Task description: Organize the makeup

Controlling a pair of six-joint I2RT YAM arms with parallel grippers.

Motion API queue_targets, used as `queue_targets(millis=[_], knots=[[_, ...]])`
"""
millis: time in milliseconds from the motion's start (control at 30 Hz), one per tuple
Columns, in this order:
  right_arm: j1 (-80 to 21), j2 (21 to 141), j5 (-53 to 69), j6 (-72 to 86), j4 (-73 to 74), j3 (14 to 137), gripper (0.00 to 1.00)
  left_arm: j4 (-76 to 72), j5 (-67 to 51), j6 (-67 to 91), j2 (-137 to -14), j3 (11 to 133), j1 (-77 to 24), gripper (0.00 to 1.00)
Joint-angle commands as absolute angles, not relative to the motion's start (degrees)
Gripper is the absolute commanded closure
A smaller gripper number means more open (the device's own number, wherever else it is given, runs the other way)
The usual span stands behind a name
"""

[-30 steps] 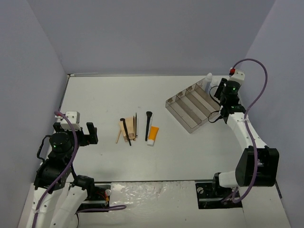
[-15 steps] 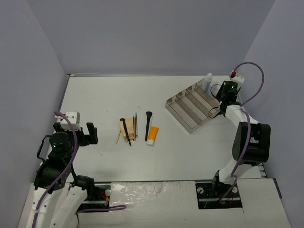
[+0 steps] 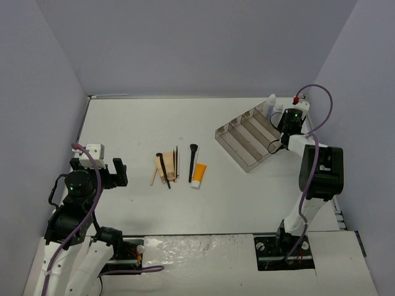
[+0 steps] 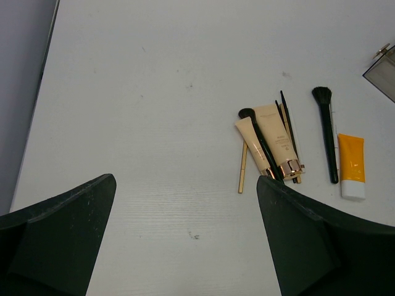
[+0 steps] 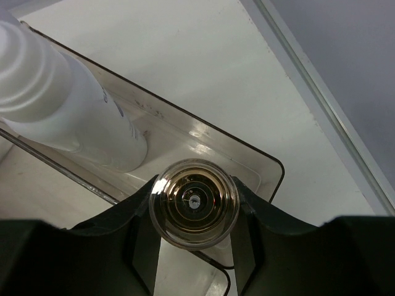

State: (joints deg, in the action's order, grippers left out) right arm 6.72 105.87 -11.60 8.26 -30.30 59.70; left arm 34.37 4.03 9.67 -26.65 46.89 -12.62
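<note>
Here the right gripper (image 5: pixel 194 213) pinches what looks like an amber vial (image 5: pixel 194 197) beside a white bottle (image 5: pixel 68 105) in the tray (image 5: pixel 247 154).

A white bottle (image 5: pixel 62 105) runs off the upper left edge; the vial (image 5: pixel 194 202) shows only its round top, body hidden between the jaws.

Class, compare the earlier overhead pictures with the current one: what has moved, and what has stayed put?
The right arm folded its elbow up and away from the near edge. This lowered the right gripper over the tray's far corner, where it holds the vial. The open left gripper, the loose makeup and the tray stayed put.
</note>
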Motion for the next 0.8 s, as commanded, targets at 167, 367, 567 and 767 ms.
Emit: queue_targets(millis=[167, 367, 567, 767], knots=[[7.12, 105.21, -11.12, 6.13, -36.77, 61.76, 0.61, 30.5, 3.15, 10.37, -28.04, 47.72, -12.3, 0.03], [6.99, 101.54, -10.13, 6.41, -33.3, 63.09, 0.24, 30.48, 3.06, 10.37, -27.93, 47.72, -12.3, 0.03], [5.9, 91.29, -8.87, 9.65, -26.06, 61.54, 0.14, 30.41, 3.34, 10.37, -27.69, 47.72, -12.3, 0.03], [2.68, 75.99, -4.91, 13.74, -14.61, 57.5, 0.11, 30.41, 3.03, 10.64, -27.51, 47.64, -12.3, 0.03]])
